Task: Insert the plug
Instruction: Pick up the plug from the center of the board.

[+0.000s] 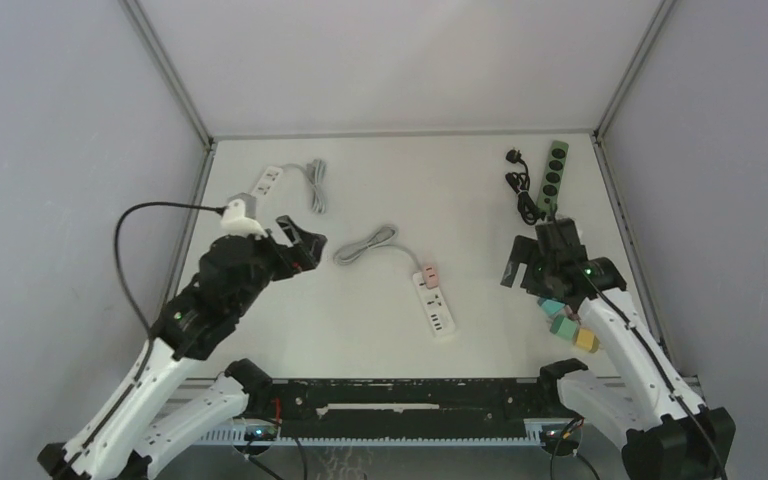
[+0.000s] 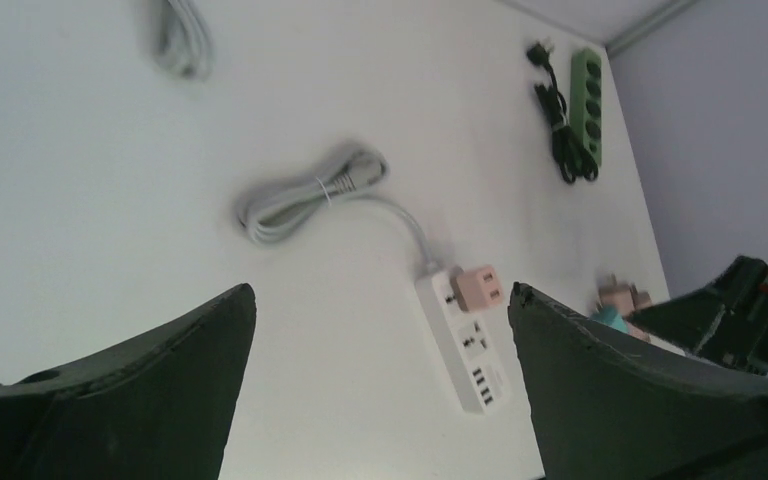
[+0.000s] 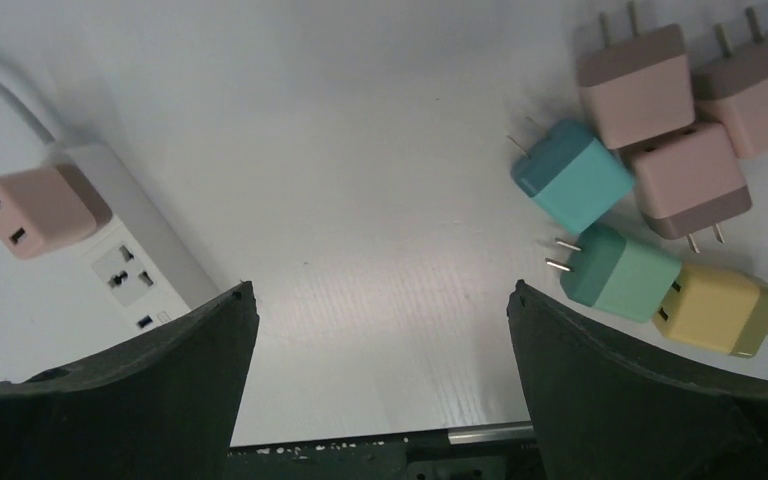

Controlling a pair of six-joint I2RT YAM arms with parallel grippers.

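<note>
White tabletop (image 1: 380, 190), grey walls. Your left claw (image 2: 380, 385) and right claw (image 3: 380, 385) both hang wide open and empty. Loose plugs (image 1: 567, 322) lie clustered at near right, under the right claw. The power strip (image 1: 437, 308) lies centre (a pink plug (image 1: 428, 274) is already seated at its far end). Recommendation: grip the teal plug (image 3: 572, 176) by its flat sides, keep the prongs clear, and square them to a free socket.

White bench (image 1: 380, 340), carrying: at centre, one white power strip (image 1: 439, 314), its grey cable (image 1: 364, 246) bundled up and to the left; far left, a second white strip (image 1: 267, 181) beside a looped grey cord (image 1: 315, 186); far right, a green power strip (image 1: 556, 172) with a coiled black lead (image 1: 523, 192) alongside. Near right, loose and huddled together, several touching: three pink plugs (image 3: 632, 85), a blue plug (image 3: 572, 175), a teal plug (image 3: 615, 272), a yellow plug (image 3: 720, 310).
</note>
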